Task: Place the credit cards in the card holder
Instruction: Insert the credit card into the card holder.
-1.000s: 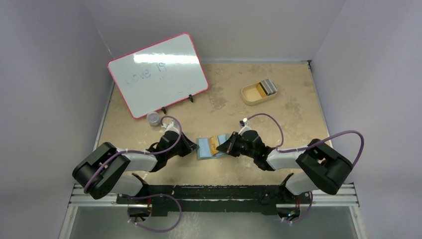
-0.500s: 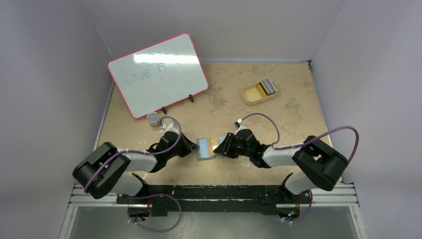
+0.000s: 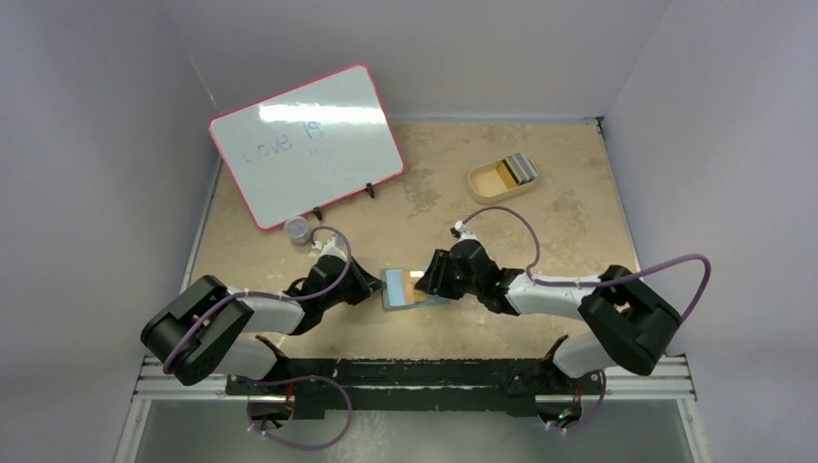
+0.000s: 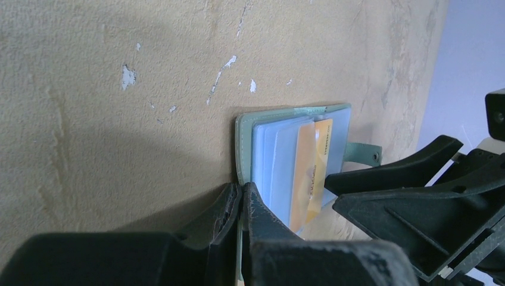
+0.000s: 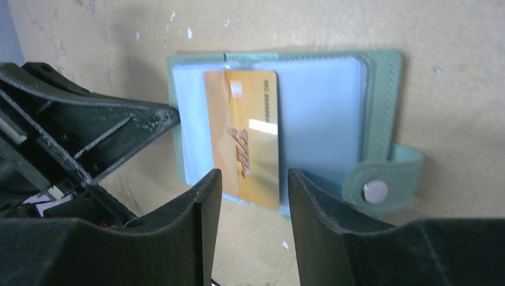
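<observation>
Grey-green card holder (image 5: 381, 89) lies open near the table's (image 3: 434, 193) near edge, its left cover pinched in the left gripper (image 4: 241, 196), the right gripper (image 5: 253, 185) with jaws parted just above the gold credit card (image 5: 244, 119) lying on its blue pockets — toward the far right corner a tan tray (image 3: 482, 183) holds a grey card (image 3: 522, 168).

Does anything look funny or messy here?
The gold card lies across the blue pockets of the open card holder. It looks a bit crooked, and I can't tell if it's tucked in. The table also has little white chipped spots. Nothing is spilled.
</observation>
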Available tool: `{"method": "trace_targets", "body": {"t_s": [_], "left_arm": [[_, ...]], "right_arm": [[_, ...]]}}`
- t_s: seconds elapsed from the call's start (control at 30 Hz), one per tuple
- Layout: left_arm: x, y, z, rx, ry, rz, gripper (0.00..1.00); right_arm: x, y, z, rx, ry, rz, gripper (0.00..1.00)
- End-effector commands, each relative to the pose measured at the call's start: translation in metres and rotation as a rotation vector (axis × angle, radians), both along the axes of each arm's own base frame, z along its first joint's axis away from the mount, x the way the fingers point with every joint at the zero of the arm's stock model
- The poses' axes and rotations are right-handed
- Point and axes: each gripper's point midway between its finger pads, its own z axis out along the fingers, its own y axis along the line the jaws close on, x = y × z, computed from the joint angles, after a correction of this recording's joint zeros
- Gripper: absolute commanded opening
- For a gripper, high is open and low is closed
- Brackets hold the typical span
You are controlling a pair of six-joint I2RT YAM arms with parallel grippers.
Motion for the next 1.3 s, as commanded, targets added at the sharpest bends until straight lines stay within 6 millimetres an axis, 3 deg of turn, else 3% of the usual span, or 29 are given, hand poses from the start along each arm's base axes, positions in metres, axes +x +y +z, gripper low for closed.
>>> {"method": "trace_targets", "body": {"t_s": [0.0,0.2,0.67,0.8,0.97,1.13,1.27], "left_arm": [[-0.001,-0.004,0.003,-0.015,-0.007,-0.014,0.0],[-0.001,-0.005,0.004,-0.016,-0.01,-0.021,0.0],[0.001,-0.01,0.009,-0.022,-0.014,-0.037,0.0],[0.002,-0.007,0.009,0.007,-0.012,-0.037,0.0],[0.005,-0.004,0.021,0.021,-0.038,-0.024,0.17],[0.01,-0.001,0.04,0.033,-0.073,-0.013,0.26],[0.012,0.0,0.054,0.042,-0.098,-0.012,0.3]], "right_arm": [[0.02,0.017,0.004,-0.027,-0.058,0.035,0.48],[0.02,0.039,0.012,0.013,-0.091,0.12,0.48],[0.01,0.059,0.016,0.064,-0.06,0.165,0.43],[0.006,0.052,0.015,0.028,-0.046,0.172,0.42],[0.013,0.037,0.037,-0.026,-0.097,0.131,0.45],[0.033,0.024,0.069,-0.115,-0.202,0.111,0.49],[0.065,0.006,0.092,-0.222,-0.301,0.074,0.5]]}}
